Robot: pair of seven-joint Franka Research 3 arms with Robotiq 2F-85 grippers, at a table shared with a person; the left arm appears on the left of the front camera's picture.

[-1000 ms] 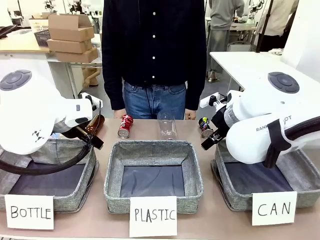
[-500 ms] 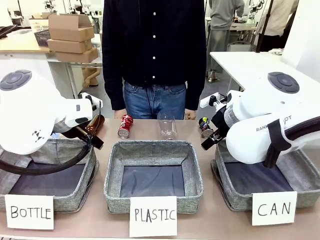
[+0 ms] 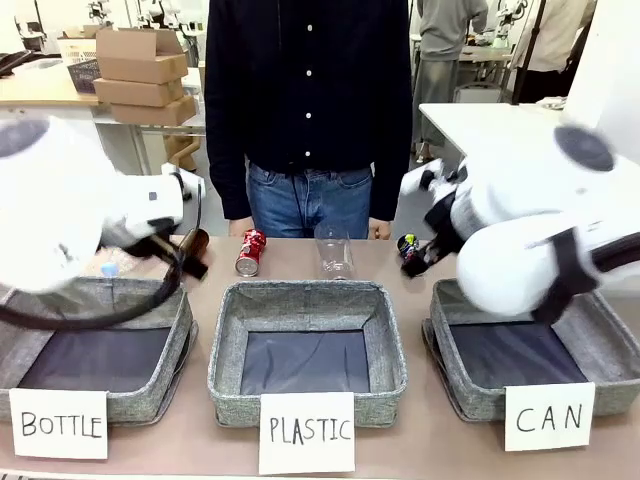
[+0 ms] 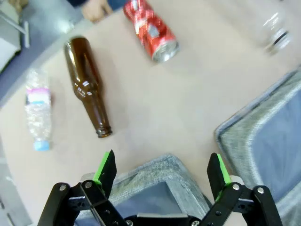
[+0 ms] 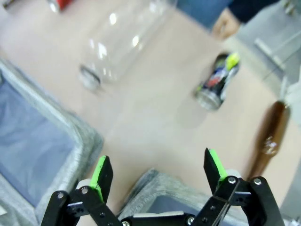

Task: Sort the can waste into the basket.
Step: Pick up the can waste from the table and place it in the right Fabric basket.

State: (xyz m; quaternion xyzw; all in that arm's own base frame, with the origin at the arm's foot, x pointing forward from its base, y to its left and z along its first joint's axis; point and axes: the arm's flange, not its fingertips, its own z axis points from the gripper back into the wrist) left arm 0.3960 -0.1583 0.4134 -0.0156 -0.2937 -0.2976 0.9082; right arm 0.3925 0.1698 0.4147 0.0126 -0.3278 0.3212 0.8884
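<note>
Grey woven fabric makes up the three bins along the near edge in the front view, and the basket (image 3: 470, 398) carded CAN sits at the right. What I can see of its dark bottom is bare, though my right arm (image 3: 530, 240) covers its far part. Both cans lie on the table (image 3: 380, 262) at the far side, near the person: the red can (image 3: 250, 252) left of a clear plastic bottle (image 3: 335, 252), the dark can (image 3: 409, 250) right of it. As I judge it, nothing is sorted yet and both cans are left to do. My left arm (image 3: 70, 210), blurred, hangs over the BOTTLE bin (image 3: 140, 400).

From the left wrist, the left gripper (image 4: 162, 165) stands wide with nothing between its pads, above a bin corner. The red can (image 4: 150, 30) lies far ahead on its side, well apart from the fingers, with a brown glass bottle (image 4: 87, 87) to its left.

From the right wrist, the right gripper (image 5: 157, 172) is wide as well, and empty. The dark can (image 5: 217, 80) lies on its side ahead and to the right, on bare table, clear of the fingers. It looks the nearer can to the basket, so I would take it first.
</note>
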